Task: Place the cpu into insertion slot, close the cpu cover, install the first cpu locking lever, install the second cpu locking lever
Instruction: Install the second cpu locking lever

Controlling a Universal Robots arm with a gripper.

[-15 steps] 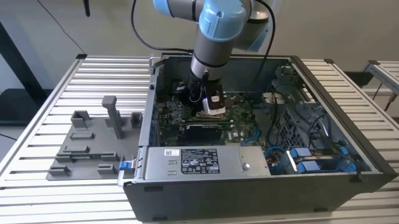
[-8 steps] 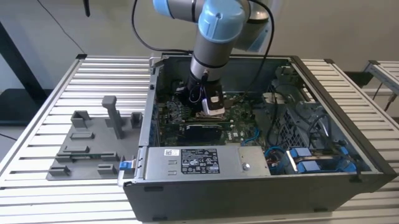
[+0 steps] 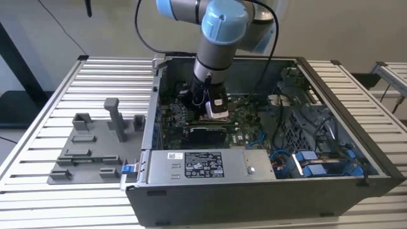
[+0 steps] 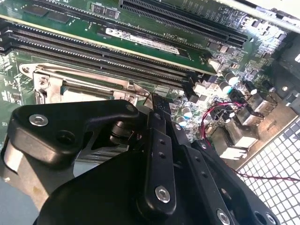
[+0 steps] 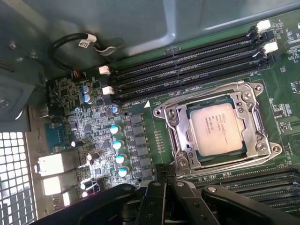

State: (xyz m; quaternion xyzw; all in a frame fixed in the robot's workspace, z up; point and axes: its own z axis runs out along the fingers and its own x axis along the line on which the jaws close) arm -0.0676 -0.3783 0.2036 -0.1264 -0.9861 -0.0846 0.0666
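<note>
Slatted table [image 3: 64, 76] under everything, insertion slot a little above its surface. Open computer case [image 3: 254, 195] lying on that table, walls all round the insertion slot. Arm [image 3: 219, 43] reaching down into the case in the exterior view, wrist just over the board near the insertion slot. Grey fixture tray [image 3: 89, 148] outside the case, well apart from the insertion slot, toward the exterior view's left. Green circuit board [image 5: 290, 108] on the case floor, carrying the insertion slot [image 5: 171, 123]. Long black memory sockets [image 5: 187, 70] just beside the insertion slot, running parallel to one of its sides. Black gripper [image 5: 164, 169] near the insertion slot, right up against one silver edge, no gap seen in either wrist view [image 4: 157, 105]. Nothing seen in its grasp; fully shut. Metal cover frame [image 5: 255, 124] lying flat on the insertion slot, bordering its centre. Cpu [image 5: 218, 126] seated flat in the middle of the insertion slot, grey-tan face up, inside the frame's window. Row of teal-topped capacitors [image 5: 115, 144] near the insertion slot, on the side away from the frame's window.
</note>
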